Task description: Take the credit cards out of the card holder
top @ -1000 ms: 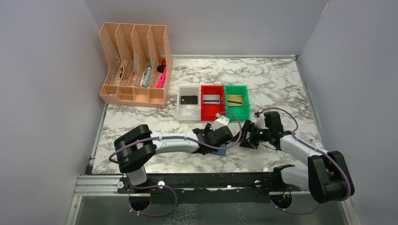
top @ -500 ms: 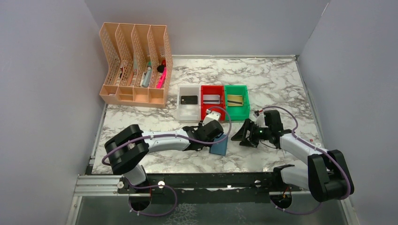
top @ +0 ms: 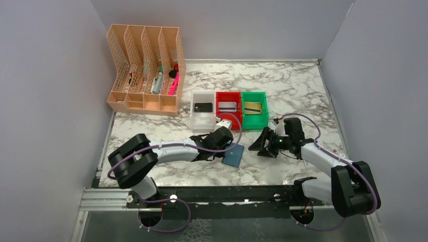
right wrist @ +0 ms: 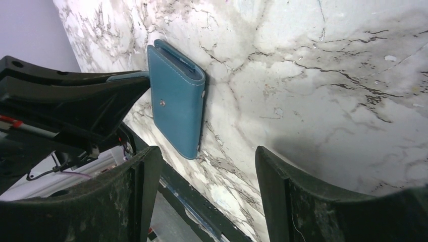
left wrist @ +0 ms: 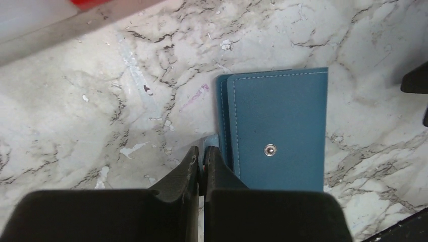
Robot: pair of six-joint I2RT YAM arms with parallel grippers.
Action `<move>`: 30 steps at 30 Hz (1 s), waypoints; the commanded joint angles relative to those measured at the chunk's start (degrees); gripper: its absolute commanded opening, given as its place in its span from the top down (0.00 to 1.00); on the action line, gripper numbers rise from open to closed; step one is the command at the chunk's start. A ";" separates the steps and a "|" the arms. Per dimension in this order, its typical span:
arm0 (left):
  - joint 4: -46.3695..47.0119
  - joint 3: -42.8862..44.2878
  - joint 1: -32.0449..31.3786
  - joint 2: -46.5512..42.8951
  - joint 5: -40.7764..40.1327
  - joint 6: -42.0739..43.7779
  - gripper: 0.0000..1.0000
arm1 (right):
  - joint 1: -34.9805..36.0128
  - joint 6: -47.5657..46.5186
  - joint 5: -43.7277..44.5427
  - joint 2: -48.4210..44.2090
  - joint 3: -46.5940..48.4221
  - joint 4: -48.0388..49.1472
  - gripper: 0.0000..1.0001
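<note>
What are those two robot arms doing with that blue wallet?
The wallet lies closed on the table. The left gripper is shut, tips at the wallet's edge; I can't tell if it pinches it. The right gripper hangs open nearby, holding nothing. Three cards lie out: black card in the white bin, silver card in the red bin, gold card in the green bin.

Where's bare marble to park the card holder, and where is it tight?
Free: the marble right of the green bin toward the back wall, and the patch in front of the file rack. Crowded: the card holder sits between the left tool and right tool, bins beyond.
</note>
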 commanded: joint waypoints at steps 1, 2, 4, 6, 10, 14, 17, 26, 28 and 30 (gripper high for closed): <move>1.87 -1.39 0.36 -6.78 0.92 0.28 1.00 | 0.02 -0.68 -0.29 -0.31 1.76 -0.86 0.27; 2.45 -2.21 0.36 -8.37 0.58 0.70 1.00 | 0.05 -0.68 -0.37 -0.26 1.76 -0.82 0.27; 3.98 -3.88 0.37 -11.37 0.10 1.53 1.00 | 0.03 -0.64 -0.51 -0.12 1.76 -0.74 0.27; 5.79 -5.43 0.36 -14.44 1.50 2.87 1.00 | 0.07 -0.66 -0.52 -0.13 1.83 -0.94 0.27; 8.31 -6.66 -0.17 -19.01 7.27 6.13 1.00 | 0.06 -0.54 0.05 -0.77 2.17 -1.48 0.27; 8.80 -5.67 -1.47 -19.61 12.31 7.96 1.00 | 0.07 -0.25 0.81 -1.44 2.62 -1.80 0.27; 9.64 -4.46 -3.53 -18.59 13.62 7.96 1.00 | 0.06 -0.07 0.81 -1.67 2.80 -1.81 0.27; 7.67 -4.61 -4.63 -17.00 5.17 5.71 1.00 | 0.02 -0.57 1.33 -3.48 3.23 -3.49 0.26; 7.06 -5.13 -4.62 -17.70 3.10 4.80 1.00 | 0.00 -0.58 0.90 -3.92 3.40 -3.42 0.27; 6.06 -5.88 -4.61 -18.67 -0.04 3.65 1.00 | 0.04 -0.44 -0.07 -4.33 3.53 -2.76 0.28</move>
